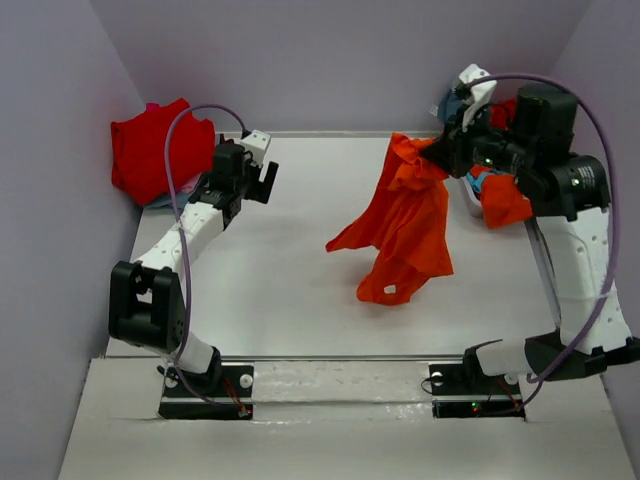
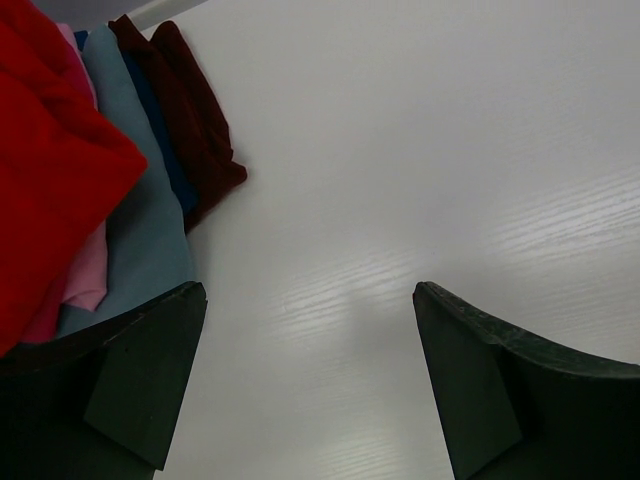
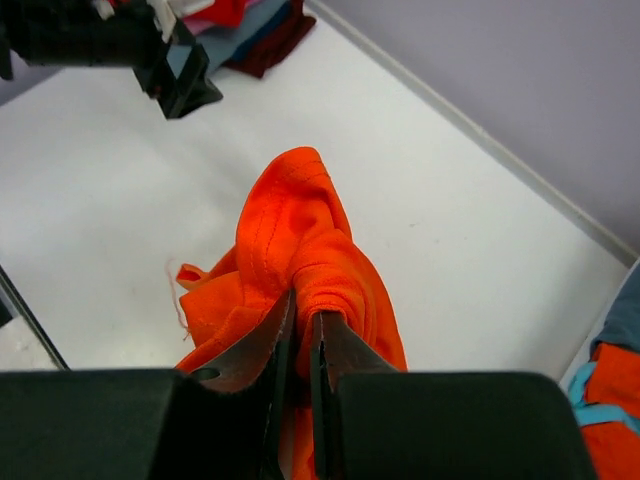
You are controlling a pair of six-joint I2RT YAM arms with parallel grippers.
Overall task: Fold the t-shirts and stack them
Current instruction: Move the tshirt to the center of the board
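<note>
The right fingers clamp a bunched orange t-shirt, dangling over the right of the counter; the left fingers stand wide apart beside folded shirts, far left.

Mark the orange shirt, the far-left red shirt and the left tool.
Bright orange cloth t-shirt (image 1: 405,222): top view, mid-drape.
Red cloth t-shirt (image 1: 148,155): top view, upper face.
Black left tool (image 2: 307,292): left wrist view, between fingertips.

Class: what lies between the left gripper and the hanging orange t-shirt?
Nothing but bare white tabletop separates the left gripper from the bright orange cloth t-shirt, as the top external view shows.
</note>
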